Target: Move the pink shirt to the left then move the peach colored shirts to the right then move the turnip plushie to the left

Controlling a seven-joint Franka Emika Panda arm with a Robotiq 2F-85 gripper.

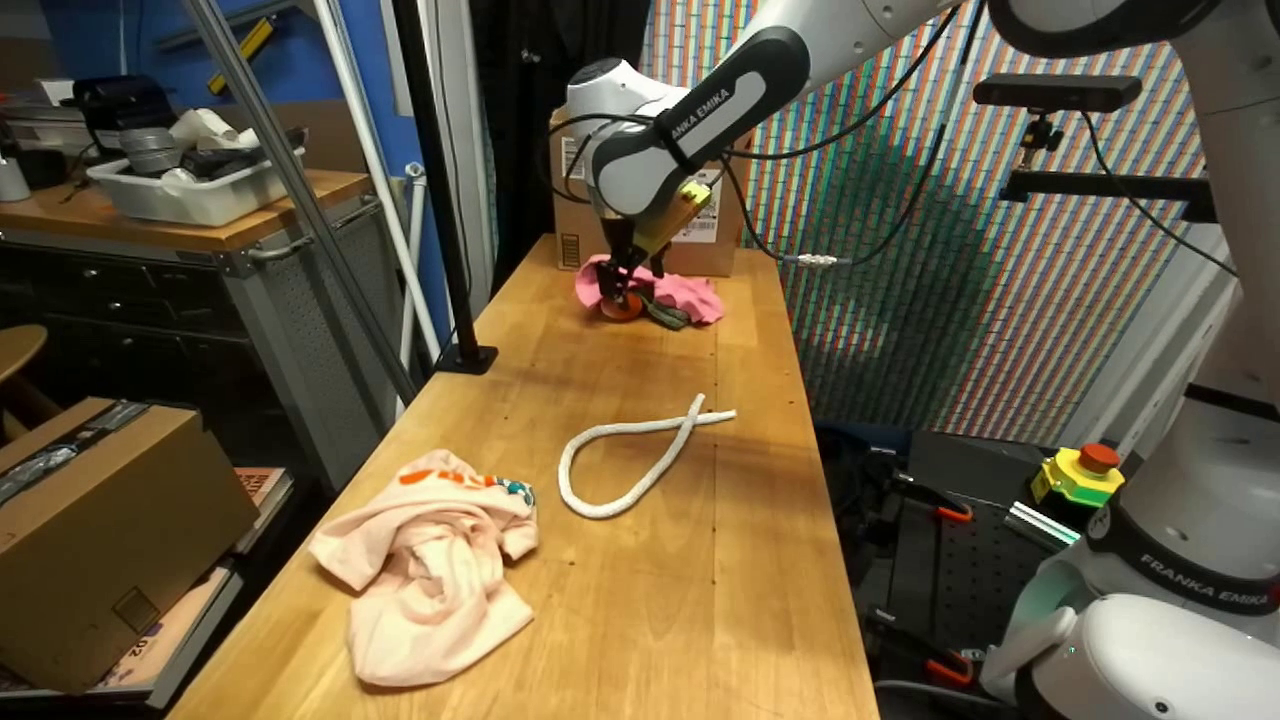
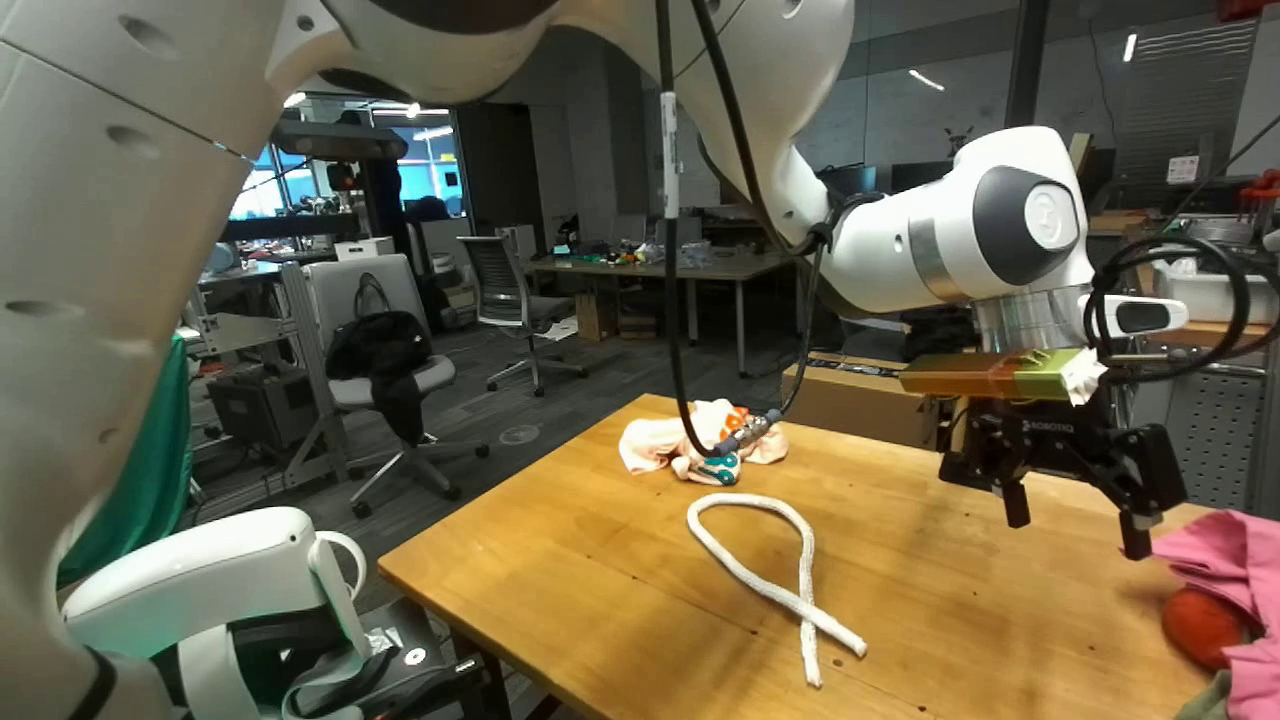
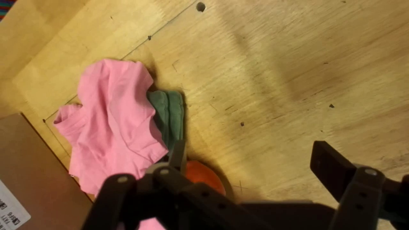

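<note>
The pink shirt lies crumpled at the table's far end. Against it rests the turnip plushie, red-orange, its green leaves partly under the pink cloth. Above the table beside them hangs my gripper, jaws wide open with bare wood and part of the plushie seen between them. In the wrist view one finger covers part of the plushie; contact cannot be told. At the opposite end is a bunched peach colored shirt with orange and teal print.
A white rope loop lies mid-table between the two shirts. Behind the pink shirt stands a cardboard box. A black pole base sits on the table's edge.
</note>
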